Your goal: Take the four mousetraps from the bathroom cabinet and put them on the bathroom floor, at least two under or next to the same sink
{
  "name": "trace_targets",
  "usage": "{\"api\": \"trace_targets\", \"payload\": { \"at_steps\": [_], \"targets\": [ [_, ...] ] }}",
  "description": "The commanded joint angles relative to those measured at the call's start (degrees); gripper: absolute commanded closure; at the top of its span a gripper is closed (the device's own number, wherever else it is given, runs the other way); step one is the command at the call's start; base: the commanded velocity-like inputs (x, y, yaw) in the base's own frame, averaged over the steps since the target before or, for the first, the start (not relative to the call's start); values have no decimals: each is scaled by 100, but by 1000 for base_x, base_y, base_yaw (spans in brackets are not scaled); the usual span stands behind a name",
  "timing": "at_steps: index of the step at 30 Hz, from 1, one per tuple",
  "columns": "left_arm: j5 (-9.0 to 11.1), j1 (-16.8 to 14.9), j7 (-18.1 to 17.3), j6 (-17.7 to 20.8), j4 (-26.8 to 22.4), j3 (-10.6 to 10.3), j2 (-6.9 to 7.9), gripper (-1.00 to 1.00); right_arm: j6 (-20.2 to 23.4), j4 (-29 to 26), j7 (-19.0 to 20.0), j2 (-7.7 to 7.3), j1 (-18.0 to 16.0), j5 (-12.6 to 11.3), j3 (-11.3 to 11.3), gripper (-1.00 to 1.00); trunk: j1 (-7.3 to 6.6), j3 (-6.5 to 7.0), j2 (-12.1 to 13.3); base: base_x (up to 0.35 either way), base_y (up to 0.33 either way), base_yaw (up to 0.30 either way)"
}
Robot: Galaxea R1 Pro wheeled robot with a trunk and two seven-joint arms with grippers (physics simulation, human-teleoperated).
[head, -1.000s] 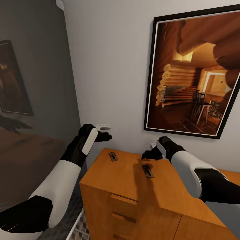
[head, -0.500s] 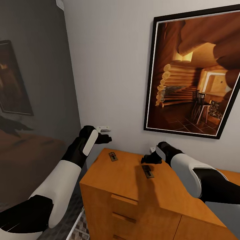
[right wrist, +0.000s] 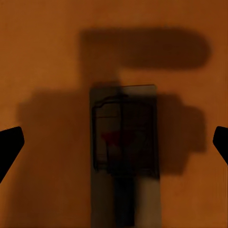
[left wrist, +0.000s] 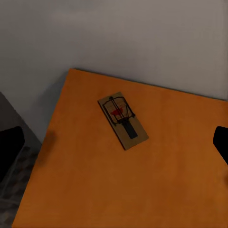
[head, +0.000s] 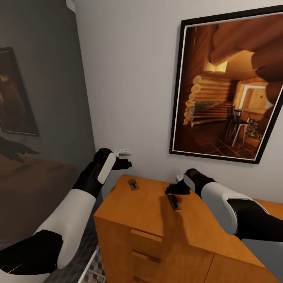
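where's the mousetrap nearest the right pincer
In the head view, this mousetrap lies flat on the orange-brown cabinet top, just below the right pincer, right of the other mousetrap.

Orange-brown wooden cabinet [head: 157,212]; brown mousetraps [left wrist: 123,120], dark metal, red spot; black-framed picture [head: 230,86].

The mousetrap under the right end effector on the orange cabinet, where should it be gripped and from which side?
Probably from straight above. The mousetrap lies flat on the orange cabinet top, so pinch its two long wooden edges, clear of the dark metal parts. The right end effector is open, fingers straddling it.
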Motion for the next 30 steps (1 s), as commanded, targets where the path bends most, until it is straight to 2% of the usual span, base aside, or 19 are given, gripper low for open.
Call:
{"api": "trace_targets", "payload": {
  "at_steps": [1,16,23,30],
  "targets": [
    [61,-5,58,14,-4,-8,1,-100,18,-7,33,1,8,73,-21,-100,1,-8,-6,0,0,0],
    [65,-5,57,14,-4,-8,1,-100,-287,184,69,-10,160,204,-30,-100,1,-8,-6,0,0,0],
    [64,-5,54,14,-4,-8,1,-100,-498,340,162,-120,169,216,-30,-100,1,-8,-6,0,0,0],
    [65,-5,50,14,-4,-8,-4,-100,-536,371,209,-153,171,217,-30,-100,1,-8,-6,0,0,0]
  ]
}}
